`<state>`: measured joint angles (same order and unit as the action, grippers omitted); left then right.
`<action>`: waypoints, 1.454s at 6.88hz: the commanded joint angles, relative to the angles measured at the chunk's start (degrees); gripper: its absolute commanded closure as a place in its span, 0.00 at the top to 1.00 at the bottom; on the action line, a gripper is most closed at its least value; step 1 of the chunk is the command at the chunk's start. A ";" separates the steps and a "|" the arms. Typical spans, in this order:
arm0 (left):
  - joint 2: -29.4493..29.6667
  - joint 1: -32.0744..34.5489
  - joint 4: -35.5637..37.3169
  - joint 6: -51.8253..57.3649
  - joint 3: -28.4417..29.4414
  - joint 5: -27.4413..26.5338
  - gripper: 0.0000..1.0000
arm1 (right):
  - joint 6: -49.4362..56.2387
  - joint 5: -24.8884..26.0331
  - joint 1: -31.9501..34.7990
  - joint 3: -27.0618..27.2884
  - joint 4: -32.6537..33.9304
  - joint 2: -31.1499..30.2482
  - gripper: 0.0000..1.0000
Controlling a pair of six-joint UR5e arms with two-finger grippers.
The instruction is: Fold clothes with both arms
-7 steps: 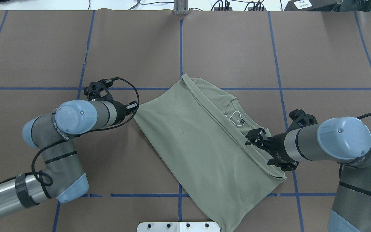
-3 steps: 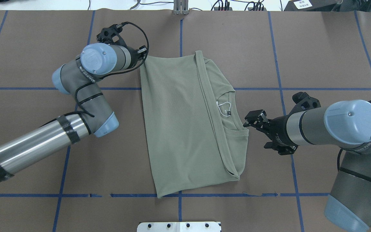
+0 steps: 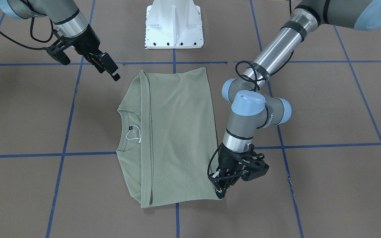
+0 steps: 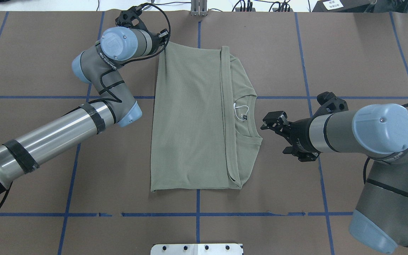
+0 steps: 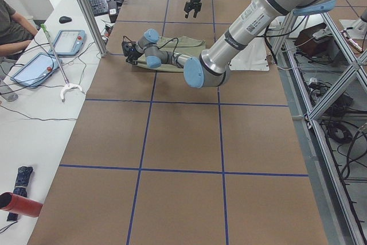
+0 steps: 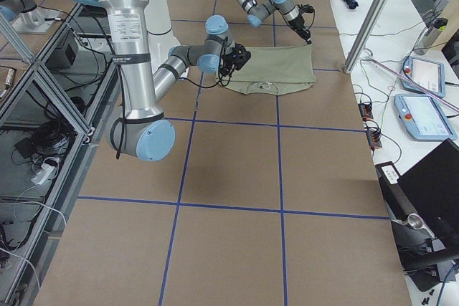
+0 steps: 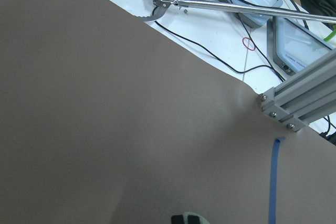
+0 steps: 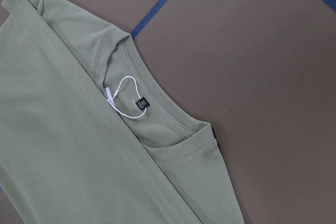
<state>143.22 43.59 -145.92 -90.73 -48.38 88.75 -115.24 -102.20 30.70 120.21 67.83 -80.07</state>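
The sage-green shirt lies folded lengthwise and flat, square to the table, with its collar to the overhead view's right. Its black neck label and white string loop show. My left gripper is shut on the shirt's far left corner, low at the table; in the front view its fingertips pinch that corner. My right gripper is open and empty, just right of the collar and clear of the cloth. In the front view it hovers off the shirt's corner.
The white pedestal base stands at the robot's edge of the table. An aluminium post stands at the far edge close to my left gripper, with cables and tablets on the white bench beyond. Blue tape lines grid the brown table.
My left gripper swept toward the far edge, dragging the shirt's corner, so the shirt turned from diagonal to square. My right gripper came off the shirt's shoulder and now stands beside the collar.
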 commanded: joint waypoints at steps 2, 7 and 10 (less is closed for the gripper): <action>-9.73 0.53 -0.24 1.26 -14.35 4.03 0.39 | 5.59 0.25 -3.08 -4.18 3.42 4.83 1.00; -20.35 0.35 0.11 1.26 -28.53 10.66 0.41 | 41.90 -7.19 -7.32 -16.89 29.79 22.64 1.00; -21.32 0.00 -0.41 1.08 -28.62 10.66 0.42 | 51.06 -7.93 -7.50 -23.59 37.82 28.48 1.00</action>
<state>122.20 43.71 -146.04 -89.55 -76.95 99.40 -66.95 -109.74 23.32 99.46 104.10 -52.82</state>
